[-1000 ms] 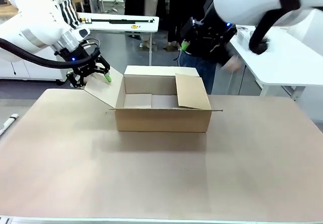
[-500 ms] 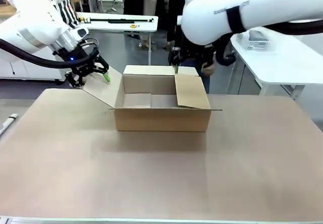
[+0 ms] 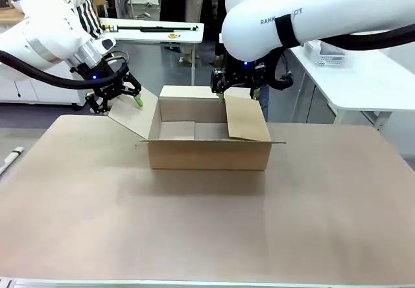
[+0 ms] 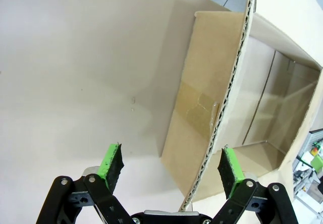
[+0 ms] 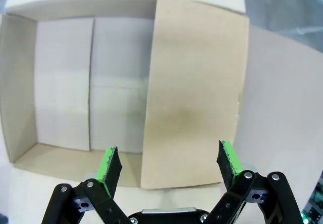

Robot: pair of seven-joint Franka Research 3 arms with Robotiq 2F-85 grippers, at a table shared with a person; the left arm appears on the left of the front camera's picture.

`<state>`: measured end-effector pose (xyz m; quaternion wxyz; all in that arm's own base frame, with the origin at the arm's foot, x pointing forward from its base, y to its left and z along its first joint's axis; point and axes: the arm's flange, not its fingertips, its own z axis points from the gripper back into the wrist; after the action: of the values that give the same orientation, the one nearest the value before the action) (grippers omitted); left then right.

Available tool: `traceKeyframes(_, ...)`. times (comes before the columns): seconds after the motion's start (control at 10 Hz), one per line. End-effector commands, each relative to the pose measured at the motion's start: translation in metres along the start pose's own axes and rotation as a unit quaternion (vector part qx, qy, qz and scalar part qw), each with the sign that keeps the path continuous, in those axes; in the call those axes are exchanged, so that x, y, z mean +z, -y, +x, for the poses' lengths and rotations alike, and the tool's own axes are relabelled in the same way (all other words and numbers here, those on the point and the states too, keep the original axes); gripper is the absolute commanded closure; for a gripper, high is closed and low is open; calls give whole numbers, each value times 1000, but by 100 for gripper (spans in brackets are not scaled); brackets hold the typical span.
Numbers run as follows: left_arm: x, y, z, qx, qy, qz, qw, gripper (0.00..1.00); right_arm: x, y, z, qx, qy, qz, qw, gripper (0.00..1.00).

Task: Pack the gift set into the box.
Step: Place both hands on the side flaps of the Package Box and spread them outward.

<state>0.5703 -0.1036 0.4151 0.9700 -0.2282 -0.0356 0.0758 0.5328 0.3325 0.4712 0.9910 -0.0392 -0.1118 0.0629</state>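
Near the far edge of the table (image 3: 194, 236), midway, the box (image 3: 207, 153) stands open and empty; packing looks wholly undone. Left wrist view shows the left gripper (image 4: 171, 163) spread wide astride the edge of the left flap (image 4: 222, 98). Right wrist view shows the right gripper (image 5: 169, 163), equally wide, over the right flap (image 5: 194, 93) and the bare floor (image 5: 65, 82).

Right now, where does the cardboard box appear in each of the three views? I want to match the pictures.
Front view: the box stands at the centre, on the far half of the table, top open.
Left wrist view: the box fills the right half, seen from one end.
Right wrist view: the box is seen from above, left and centre, with one flap over the opening.
Shared landmark: the tan table under the box.
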Motion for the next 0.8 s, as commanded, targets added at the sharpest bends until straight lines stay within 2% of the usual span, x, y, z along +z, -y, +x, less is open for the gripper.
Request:
traceKeyframes(0.0, 2, 0, -1, -3, 5, 5, 1000, 0, -32, -36, 31, -11, -23, -43, 999, 0)
traceKeyframes(0.2, 2, 0, -1, -3, 5, 5, 1000, 0, -45, -42, 40, -30, -2, -74, 997, 0)
traceKeyframes(0.4, 2, 0, -1, -3, 5, 5, 1000, 0, -69, -53, 46, -31, -17, -129, 991, 0)
traceKeyframes(0.7, 2, 0, -1, -3, 5, 5, 1000, 0, -88, -55, 48, -49, -14, -200, 978, 0)
